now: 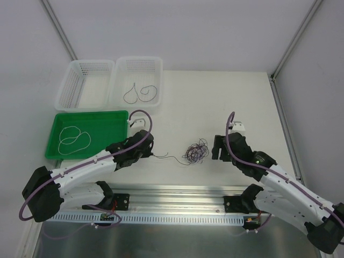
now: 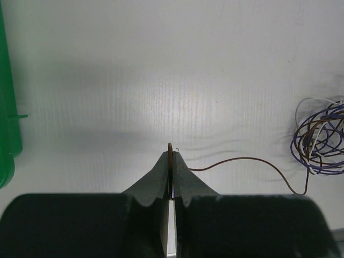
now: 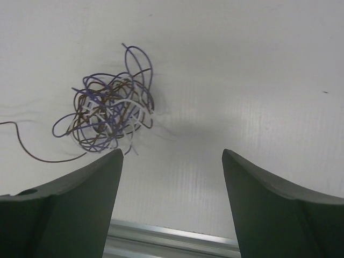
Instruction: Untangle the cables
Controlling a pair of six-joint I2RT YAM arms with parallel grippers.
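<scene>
A: Left claw (image 2: 171, 153), what is it doing?
B: It is pinching the brown strand (image 2: 242, 159) between closed tips, low over the bench (image 1: 215, 97). The strand is trailing right along the bench and curving into the tangle of cables (image 1: 195, 152).
A: Where is the tangle sitting?
B: It is lying mid-bench between the two arms, with purple, brown and white loops knotted together.
A: Right claw (image 3: 172, 153)?
B: Its jaws are standing wide apart, gripping nothing, hovering near the tangle's right side without touching it.
A: Any loose ones?
B: A white cable (image 1: 72, 138) is lying looped in the green tray (image 1: 88, 114). A dark cable (image 1: 141, 94) is curling in the white basket (image 1: 156, 64) behind it.
</scene>
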